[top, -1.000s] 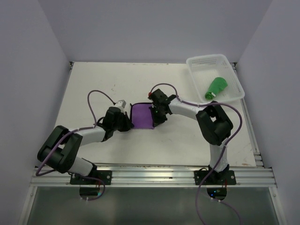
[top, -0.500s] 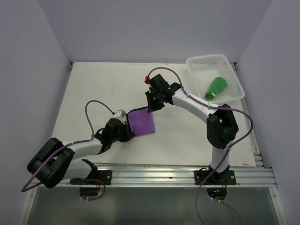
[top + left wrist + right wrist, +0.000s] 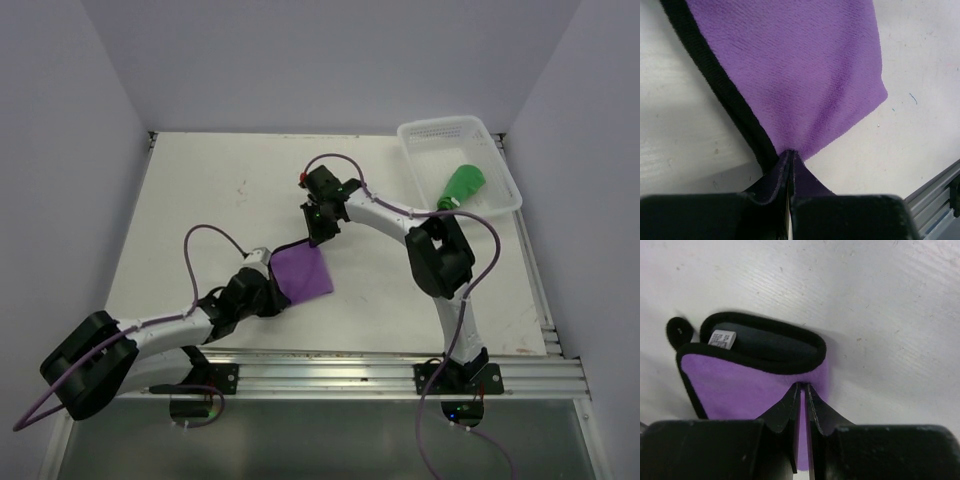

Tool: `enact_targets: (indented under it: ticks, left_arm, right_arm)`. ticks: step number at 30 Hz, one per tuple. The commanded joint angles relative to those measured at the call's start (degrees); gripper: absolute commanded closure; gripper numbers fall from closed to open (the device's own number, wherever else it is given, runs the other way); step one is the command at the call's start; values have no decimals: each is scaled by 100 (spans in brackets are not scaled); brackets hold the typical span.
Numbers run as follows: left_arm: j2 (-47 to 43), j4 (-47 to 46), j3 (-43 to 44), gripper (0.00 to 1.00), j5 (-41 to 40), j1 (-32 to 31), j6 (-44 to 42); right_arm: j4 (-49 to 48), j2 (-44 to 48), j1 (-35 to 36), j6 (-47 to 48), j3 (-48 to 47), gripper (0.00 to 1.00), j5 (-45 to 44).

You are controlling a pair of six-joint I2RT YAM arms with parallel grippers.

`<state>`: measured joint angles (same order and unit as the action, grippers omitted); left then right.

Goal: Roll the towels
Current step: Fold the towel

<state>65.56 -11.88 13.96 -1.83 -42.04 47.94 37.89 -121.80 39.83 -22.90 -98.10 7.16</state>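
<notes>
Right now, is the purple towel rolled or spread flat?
Mostly spread: the purple towel lies flat, only one edge curled over, black back showing.

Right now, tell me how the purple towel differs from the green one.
The purple towel lies on the table; the green towel sits in the white basket. The purple towel is spread mostly flat; the green towel is bundled into a roll. The left gripper pinches the purple towel's corner; no gripper touches the green towel. Both are soft cloths.

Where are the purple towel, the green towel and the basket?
purple towel (image 3: 303,270), top external view, middle of its purple face
green towel (image 3: 462,186), top external view, middle of the bundle
basket (image 3: 440,148), top external view, bare lattice floor
</notes>
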Motion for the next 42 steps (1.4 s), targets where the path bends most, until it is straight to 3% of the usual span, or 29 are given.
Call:
enact_targets:
  ticks: [1,6,12,20,22,24,26,28,31,32,36,42]
  left_arm:
    - [-236,282,-191,100,-239,-111,198]
    - [-517,493,-358,100,-345,-278,330]
    - [-930,766,-516,100,-389,-375,391]
    - [-1651,1536,-281,99,-582,-401,251]
    - [-1792,1732,106,91,-608,-401,102]
    - [-1810,2031,579,77,-626,-401,5]
    - [-1670,2363,967,60,-661,-393,-214]
    - [-1372,2576,1669,52,-688,-401,-538]
    - [-950,2875,2610,22,-845,-392,-1074]
    - [-809,3110,2856,1,-1107,-384,-1155]
    - [-98,3341,4050,0,-1137,-226,-1656]
    - [1457,3639,5150,6,86,495,-2096]
  right_arm:
    - [-211,-238,-2,13,116,89,206]
    - [-291,-468,-11,-4,116,89,286]
    - [-124,94,-2,57,160,85,242]
    - [-36,1622,7,75,871,64,269]
    - [-53,2158,-2,-83,1317,62,94]
    - [-290,2554,-19,-345,1766,59,-21]
    - [-806,3108,-98,-592,2557,57,345]
    - [-1360,3651,-256,-1119,3502,56,793]
    - [-2468,4031,-362,-1665,4498,53,1015]
    - [-2723,4119,-380,-1718,4632,53,1103]
    - [-3120,3971,-380,-1823,5020,52,1218]
    - [-3762,3682,-371,-2122,5284,53,1323]
